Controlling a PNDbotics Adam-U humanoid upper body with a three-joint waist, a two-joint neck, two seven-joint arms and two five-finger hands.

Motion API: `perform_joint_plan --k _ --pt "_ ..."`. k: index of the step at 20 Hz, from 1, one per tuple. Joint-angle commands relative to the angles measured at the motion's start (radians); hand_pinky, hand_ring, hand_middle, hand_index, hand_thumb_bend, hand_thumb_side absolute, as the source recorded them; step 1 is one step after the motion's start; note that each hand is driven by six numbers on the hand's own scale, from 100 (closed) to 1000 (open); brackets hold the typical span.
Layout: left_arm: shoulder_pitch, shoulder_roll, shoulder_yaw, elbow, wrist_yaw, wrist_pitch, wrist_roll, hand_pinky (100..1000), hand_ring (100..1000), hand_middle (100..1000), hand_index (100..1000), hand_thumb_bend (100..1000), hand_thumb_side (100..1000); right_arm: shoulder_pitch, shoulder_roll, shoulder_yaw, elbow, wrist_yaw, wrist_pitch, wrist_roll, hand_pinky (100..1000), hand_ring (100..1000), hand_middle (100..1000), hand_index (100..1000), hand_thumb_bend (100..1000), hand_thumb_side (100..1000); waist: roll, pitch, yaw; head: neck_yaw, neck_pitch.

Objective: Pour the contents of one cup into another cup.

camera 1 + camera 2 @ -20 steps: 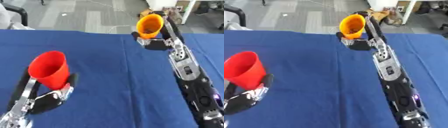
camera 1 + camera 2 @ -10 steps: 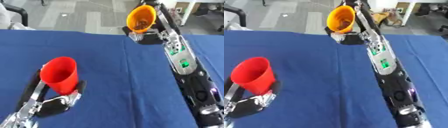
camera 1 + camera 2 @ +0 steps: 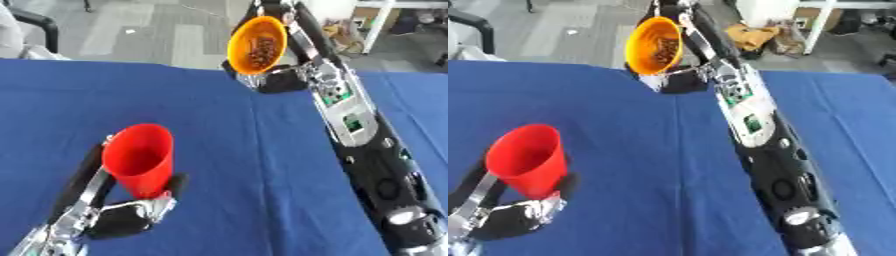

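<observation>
Over blue table (image 3: 227, 130), hands' (image 3: 122, 215) (image 3: 284, 75) fingers around red cup (image 3: 140, 157), orange cup (image 3: 256, 44).

"What's behind the work area?"

"A blue cloth covers the tabletop (image 3: 219, 150). Past its far edge lies a grey floor (image 3: 157, 35) in pale, striped panels."

"Any furniture?"

"A black chair (image 3: 39, 27) at the far left, a white frame or shelf leg (image 3: 820, 20) at the far right, and a yellowish bundle (image 3: 754, 37) on the floor beside it. The light is even."
</observation>
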Motion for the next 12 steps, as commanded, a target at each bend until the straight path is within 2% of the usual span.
perform_joint_plan --k 1,12 --pt "-0.021 -0.002 -0.010 -0.004 -0.010 -0.010 -0.020 481 340 357 556 137 538 -0.027 0.001 0.007 -0.005 0.014 -0.016 0.001 463 384 444 501 100 100 0.002 -0.024 0.001 0.002 0.002" --pt "-0.044 -0.023 -0.042 0.032 -0.029 -0.032 -0.064 484 339 358 556 133 546 -0.024 0.025 0.021 0.002 -0.002 -0.027 0.028 461 381 441 497 100 100 0.003 -0.024 0.000 0.004 0.002"
